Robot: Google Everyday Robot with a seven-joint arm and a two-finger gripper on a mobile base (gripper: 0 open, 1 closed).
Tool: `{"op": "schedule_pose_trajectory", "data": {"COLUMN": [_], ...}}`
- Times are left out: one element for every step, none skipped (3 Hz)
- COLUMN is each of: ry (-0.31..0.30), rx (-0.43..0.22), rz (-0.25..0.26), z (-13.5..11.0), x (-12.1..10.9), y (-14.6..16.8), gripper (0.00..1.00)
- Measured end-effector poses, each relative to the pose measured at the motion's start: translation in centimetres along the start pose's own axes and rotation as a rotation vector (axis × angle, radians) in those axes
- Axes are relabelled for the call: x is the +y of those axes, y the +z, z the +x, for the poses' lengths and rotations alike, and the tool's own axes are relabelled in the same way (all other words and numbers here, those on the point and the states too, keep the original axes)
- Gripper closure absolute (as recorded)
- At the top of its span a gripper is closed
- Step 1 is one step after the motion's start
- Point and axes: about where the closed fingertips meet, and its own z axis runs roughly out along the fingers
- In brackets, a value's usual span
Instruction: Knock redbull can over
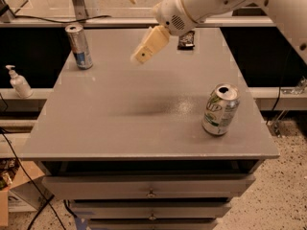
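The redbull can point(79, 47) is standing at the far left corner of the table point(120, 128), not knocked over yet. My gripper point(144, 51) is hanging in the air, well apart from it. I cannot tell if it is open.

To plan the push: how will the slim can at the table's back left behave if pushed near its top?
The redbull can stands upright, tall and narrow, so it will likely tip rather than slide. Lying down, its round body may roll on the flat table. The gripper hovers over the table, apart from it.
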Motion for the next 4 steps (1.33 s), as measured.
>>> {"op": "schedule_pose_trajectory", "data": {"ry": [-0.014, -0.034, -0.061, -0.080], "rx": [-0.038, -0.074, -0.092, -0.105], "rz": [-0.014, -0.055, -0.097, -0.144], "z": [-2.4, -4.9, -6.9, -8.4], "x": [-0.9, -1.0, -1.1, -1.0], "y": [3.5, 7.0, 10.0, 12.6], "gripper": [0.00, 0.00, 0.00, 0.00]}}
